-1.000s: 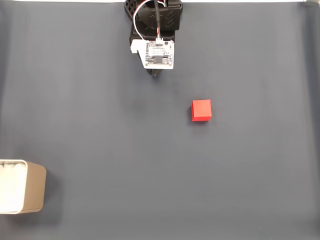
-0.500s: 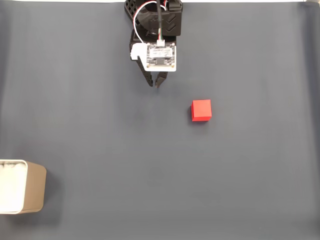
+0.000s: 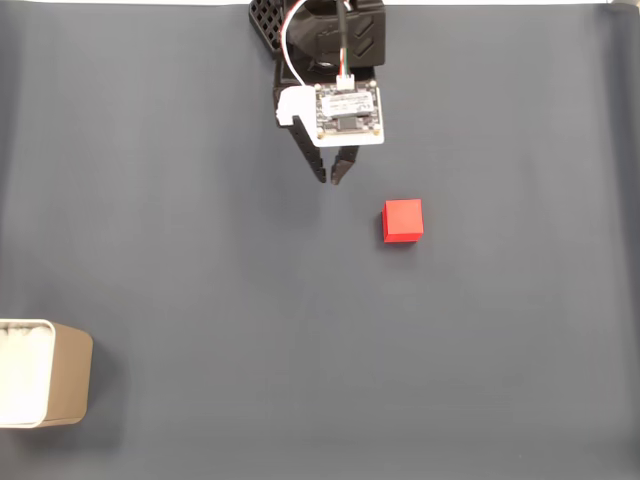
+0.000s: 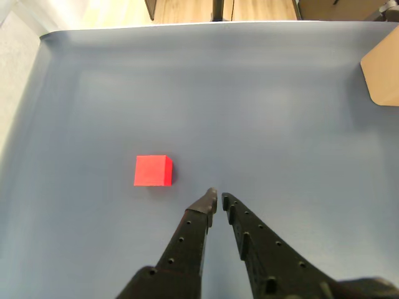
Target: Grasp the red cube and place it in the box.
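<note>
The red cube (image 3: 403,220) sits on the dark grey mat, right of centre in the fixed view, and left of centre in the other view (image 4: 153,170). My gripper (image 3: 329,179) hangs from the top middle, up and to the left of the cube and clear of it. In the other view its black fingertips (image 4: 218,197) point at bare mat just right of the cube; they are almost touching, with nothing between them. The beige box (image 3: 45,372) stands at the lower left edge of the fixed view, and one corner of it (image 4: 383,68) shows at the right edge of the other view.
The grey mat (image 3: 200,260) covers the whole work surface, with wide free room between cube and box. Its far edge and a wooden floor (image 4: 187,9) show at the top of the other view. The arm's base (image 3: 270,15) sits at the mat's top edge.
The arm has reached out from its base, down and to the right in the fixed view, bringing the fingertips closer to the cube. Cube and box have not moved.
</note>
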### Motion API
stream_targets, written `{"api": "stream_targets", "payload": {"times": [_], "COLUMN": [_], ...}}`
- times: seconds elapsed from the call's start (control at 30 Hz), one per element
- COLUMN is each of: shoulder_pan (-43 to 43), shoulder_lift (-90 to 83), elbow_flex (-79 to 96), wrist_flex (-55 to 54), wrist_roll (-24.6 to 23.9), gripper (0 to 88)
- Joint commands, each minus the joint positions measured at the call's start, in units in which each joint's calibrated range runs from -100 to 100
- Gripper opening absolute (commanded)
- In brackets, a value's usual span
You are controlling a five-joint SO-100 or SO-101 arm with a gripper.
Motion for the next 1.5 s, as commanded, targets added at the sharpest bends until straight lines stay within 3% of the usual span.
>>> {"api": "stream_targets", "payload": {"times": [0.0, 0.57, 1.0, 1.47], "shoulder_pan": [-2.0, -11.9, -12.5, -12.6], "shoulder_lift": [3.9, 16.0, 21.4, 25.8], "elbow_flex": [-8.2, -21.0, -22.4, -23.2], "wrist_flex": [2.6, 9.5, 9.6, 7.7], "wrist_roll": [-0.9, -3.4, -4.7, -6.0], "gripper": [2.3, 10.9, 24.6, 31.2]}}
